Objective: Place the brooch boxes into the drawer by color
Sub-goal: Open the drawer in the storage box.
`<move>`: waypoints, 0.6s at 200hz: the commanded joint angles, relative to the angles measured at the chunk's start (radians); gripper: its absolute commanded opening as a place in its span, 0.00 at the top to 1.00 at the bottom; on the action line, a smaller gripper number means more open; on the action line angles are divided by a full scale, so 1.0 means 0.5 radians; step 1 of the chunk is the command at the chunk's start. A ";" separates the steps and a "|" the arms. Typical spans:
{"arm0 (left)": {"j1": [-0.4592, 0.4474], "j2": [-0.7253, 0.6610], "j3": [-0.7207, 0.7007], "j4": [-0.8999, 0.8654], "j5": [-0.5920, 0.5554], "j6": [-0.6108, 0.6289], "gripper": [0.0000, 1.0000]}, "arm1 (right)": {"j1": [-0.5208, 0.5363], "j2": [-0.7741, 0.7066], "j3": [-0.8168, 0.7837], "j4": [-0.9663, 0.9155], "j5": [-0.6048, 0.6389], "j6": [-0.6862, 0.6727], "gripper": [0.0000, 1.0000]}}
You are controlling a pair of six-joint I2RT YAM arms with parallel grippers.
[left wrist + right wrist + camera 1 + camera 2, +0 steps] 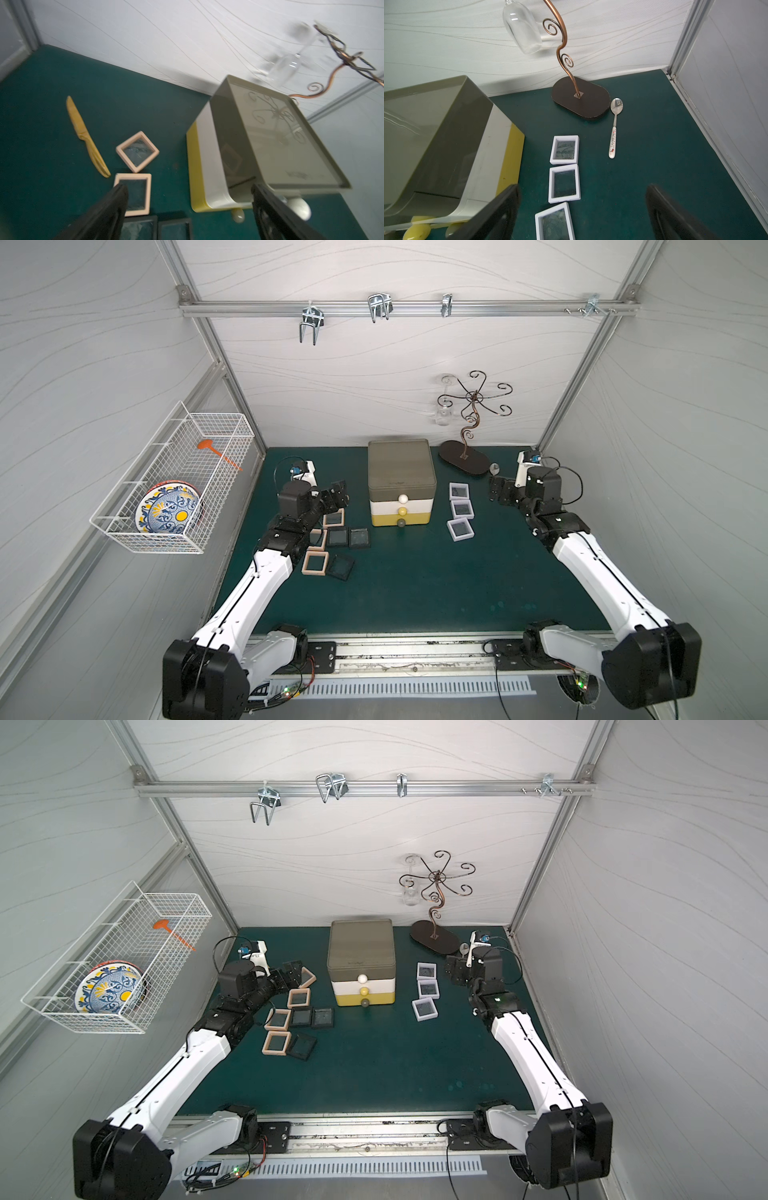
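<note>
1. Plastic three-tier drawer chest (402,485), boxy with a glossy olive top, stands closed mid green mat (415,593).
2. Square white-framed brooch boxes (461,509) lie to its right; beige-framed boxes (316,563) and black-framed boxes (359,538) lie to its left.
3. Left gripper (337,495) and right gripper (496,489) both gape wide, empty.

In a top view, the left arm (286,531) covers part of a beige box (320,540) at the drawer's (401,472) 8 o'clock. The spoon (494,467) lies at 3 o'clock, handle hidden behind the right gripper (493,489). Left wrist view: glass (286,66) blurred; two black boxes (139,228) cut by the edge.
</note>
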 commanded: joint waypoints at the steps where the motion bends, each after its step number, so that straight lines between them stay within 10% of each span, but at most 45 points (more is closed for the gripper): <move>1: -0.171 -0.098 0.018 -0.238 0.082 -0.161 0.07 | -0.002 -0.047 0.044 -0.271 0.002 0.044 0.01; 120: -0.724 0.607 0.302 -0.029 -0.018 -0.374 0.07 | -0.008 0.091 0.099 -0.333 -0.059 0.049 0.01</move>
